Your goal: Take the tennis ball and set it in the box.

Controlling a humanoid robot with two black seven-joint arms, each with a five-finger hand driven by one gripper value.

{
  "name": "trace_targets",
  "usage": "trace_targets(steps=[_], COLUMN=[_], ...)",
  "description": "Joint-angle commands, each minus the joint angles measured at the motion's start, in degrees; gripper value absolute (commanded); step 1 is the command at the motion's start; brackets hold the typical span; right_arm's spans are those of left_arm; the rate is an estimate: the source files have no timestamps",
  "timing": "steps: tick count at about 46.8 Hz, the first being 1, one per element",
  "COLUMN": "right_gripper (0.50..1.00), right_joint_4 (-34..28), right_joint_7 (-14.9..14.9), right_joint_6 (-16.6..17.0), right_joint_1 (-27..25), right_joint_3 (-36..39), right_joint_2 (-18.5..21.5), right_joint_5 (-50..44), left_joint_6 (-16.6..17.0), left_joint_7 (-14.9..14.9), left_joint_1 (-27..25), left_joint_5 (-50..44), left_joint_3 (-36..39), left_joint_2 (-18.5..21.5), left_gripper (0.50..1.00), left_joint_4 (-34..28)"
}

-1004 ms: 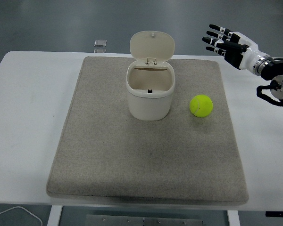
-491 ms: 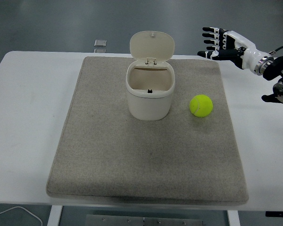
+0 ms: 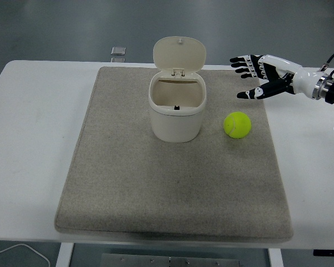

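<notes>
Right hand (image 3: 263, 76) hung above the mat's far-right corner, fingers spread apart and holding nothing, thumb splayed toward the tennis ball (image 3: 237, 124). The ball sat free on the grey mat (image 3: 172, 194), well right of the box (image 3: 176, 110) and apart from the hand. The box was upright with its lid (image 3: 179, 54) hinged open at the back, mouth clear. Main risk as I read it: the ball is round and unrestrained — if a fingertip or the thumb touched first on the descent, it would likely roll, toward the box or off the mat's right edge onto the bare table (image 3: 33, 111). The felt cover would probably grip well once enclosed, but a shallow pinch near the top half could squirt it out. Second risk was in transit — the raised lid stood just behind the mouth, so a high or late approach from the right could clip it and swing it shut or nudge the light-looking box. Third: releasing off-centre could bounce the ball off the rim. Hand height above the mat was hard to judge from this one overhead view, so I couldn't say how close contact was. Left arm wasn't in view.
</notes>
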Motion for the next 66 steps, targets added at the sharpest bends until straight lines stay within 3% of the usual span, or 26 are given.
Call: trace_targets(steps=[1, 16, 25, 50, 66], right_gripper=[0.928, 0.928, 0.928, 0.926, 0.924], right_joint_4=[2.07, 4.89, 4.89, 4.10, 1.99], right_joint_7=[1.58, 3.95, 4.22, 4.04, 4.04], right_joint_6=[-0.34, -1.04, -5.17, -9.48, -9.57], right_joint_1=[-0.70, -1.05, -1.67, -2.90, -3.51], right_joint_3=[0.01, -0.08, -1.48, -3.86, -3.95], right_joint_2=[-0.88, -3.08, -2.99, -1.33, 0.79], right_joint_5=[-4.98, -18.43, -25.56, -26.70, -26.70], left_joint_6=[0.04, -0.05, 0.04, 0.04, 0.04], left_joint_7=[0.00, 0.00, 0.00, 0.00, 0.00], left_joint_1=[0.00, 0.00, 0.00, 0.00, 0.00], left_joint_5=[-0.08, -0.08, 0.01, 0.01, 0.01], left_joint_3=[0.00, 0.00, 0.00, 0.00, 0.00], left_joint_2=[0.00, 0.00, 0.00, 0.00, 0.00], left_gripper=[0.992, 0.992, 0.992, 0.992, 0.990], left_joint_4=[0.00, 0.00, 0.00, 0.00, 0.00])
